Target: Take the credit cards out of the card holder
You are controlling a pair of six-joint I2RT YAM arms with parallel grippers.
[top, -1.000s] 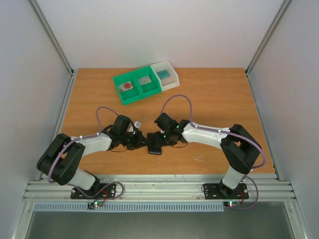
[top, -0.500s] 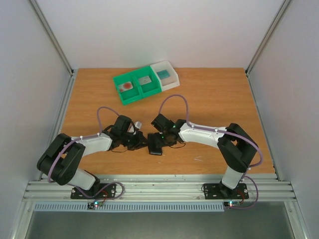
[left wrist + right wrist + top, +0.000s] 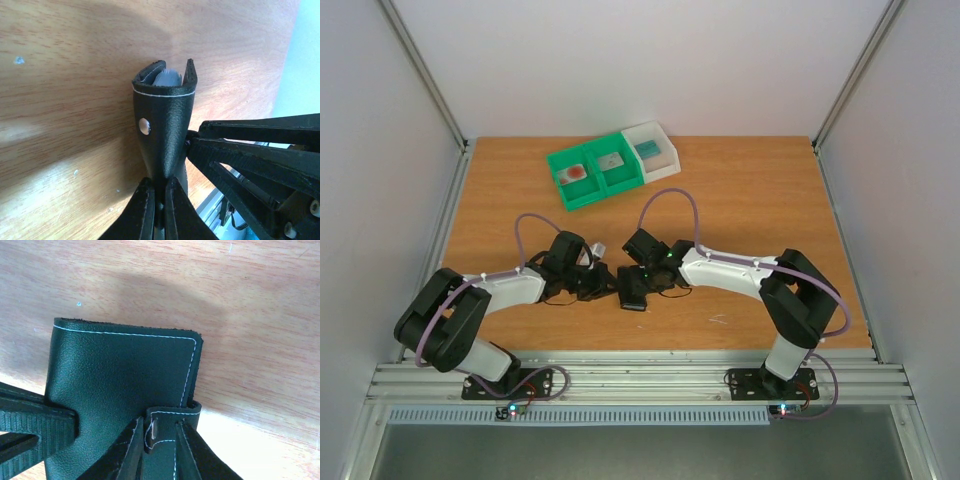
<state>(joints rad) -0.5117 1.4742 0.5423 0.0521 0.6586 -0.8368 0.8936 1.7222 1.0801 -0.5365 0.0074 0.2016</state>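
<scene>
The black card holder (image 3: 632, 292) lies folded on the table between my two grippers. My left gripper (image 3: 605, 284) is shut on its edge; in the left wrist view the fingers (image 3: 145, 210) pinch the black cover (image 3: 165, 120), and grey-blue lining (image 3: 167, 77) shows at the far end. My right gripper (image 3: 161, 440) is closing on the little clasp tab (image 3: 172, 422) of the holder (image 3: 120, 375), one finger on each side of it. No credit cards show in the holder. A pale card with a red blotch (image 3: 577, 172) lies in the green bin.
A green bin (image 3: 582, 200) and a white bin (image 3: 670, 150) stand side by side at the back of the table, each with a small flat item inside. The table's near edge and metal rail (image 3: 640, 375) run just behind the arm bases.
The right gripper has narrowed its jaws onto the clasp tab and its arm has edged slightly left toward the holder. The left arm has kept its grip and place.
</scene>
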